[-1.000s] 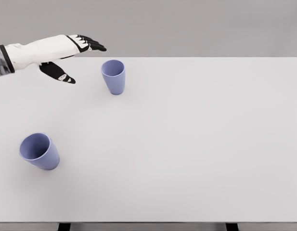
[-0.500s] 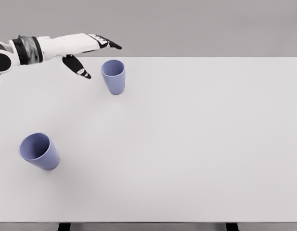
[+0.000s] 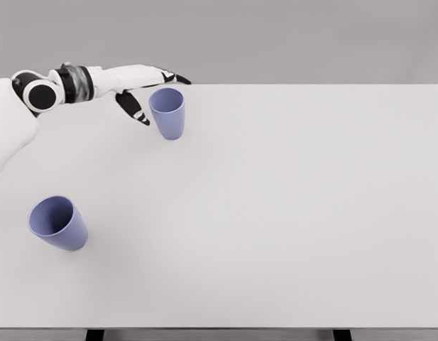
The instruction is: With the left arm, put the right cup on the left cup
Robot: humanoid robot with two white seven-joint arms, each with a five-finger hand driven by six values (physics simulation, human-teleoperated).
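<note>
Two lavender cups on a white table (image 3: 289,213): the right cup (image 3: 167,112) upright at about 11 o'clock of the tabletop, near the far edge; the left cup (image 3: 57,222) at about 8 o'clock, well apart from it, mouth open toward the camera, apparently upright though possibly leaning. Left hand (image 3: 144,85) at 9 o'clock of the right cup, just beside the rim, grasping nothing, released and spread: long fingers (image 3: 174,76) stretched past the far side of the cup, thumb (image 3: 135,109) hanging down at the near side. No contact readable between thumb and cup wall; too close to tell. Risks, as a judgement: a thumb tip brushing the wall before closure, nudging or toppling a light, tapered cup; a grip taken too high on the rim, letting the smooth taper slip out on the lift; a tilted carry making a crooked landing on the left cup, knocking it over instead of nesting. Forearm nearly level, entering from the left edge and reaching toward 3 o'clock, wrist joint showing dark rings, palm turned inward toward the cup. Right arm out of view.
</note>
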